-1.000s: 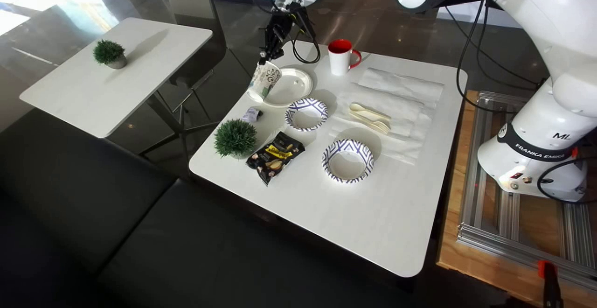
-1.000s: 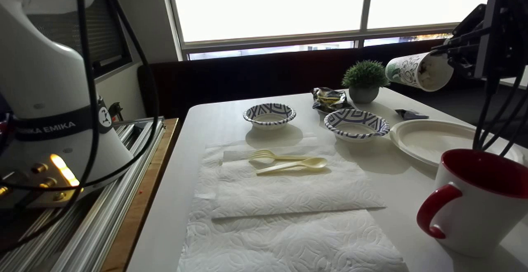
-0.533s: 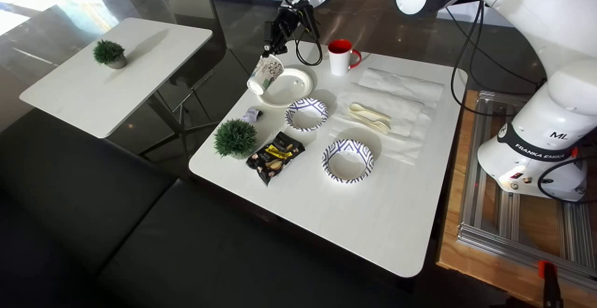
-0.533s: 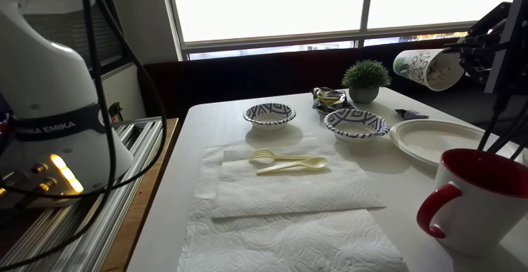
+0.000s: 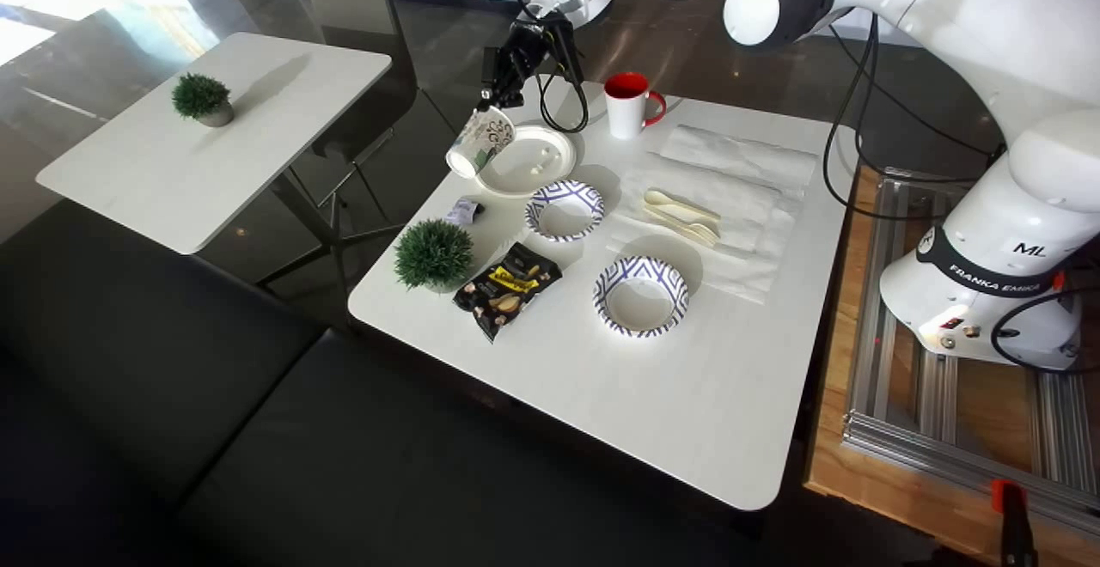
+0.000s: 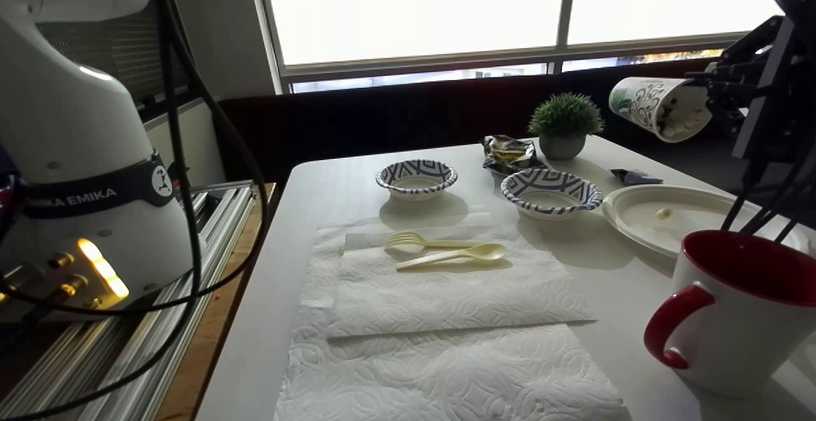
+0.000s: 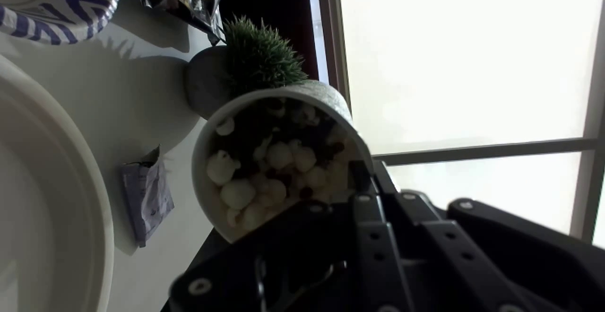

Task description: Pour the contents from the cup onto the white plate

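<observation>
Leaning near-horizontal: cup (image 5: 481, 143), mouth toward plate (image 5: 511, 173)

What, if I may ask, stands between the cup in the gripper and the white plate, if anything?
Nothing visible does. The gripper holds the tilted cup by its rim, raised near the white plate with no object between them. The small packet lies lower, on the table beside the plate, so it probably won't obstruct pouring.

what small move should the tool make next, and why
I'd probably have the tool tip the cup a little further mouth-down toward the white plate. The cup lies nearly on its side in the grip, and the wrist view shows plenty of popcorn inside it, while only a few pieces show on the plate.
</observation>
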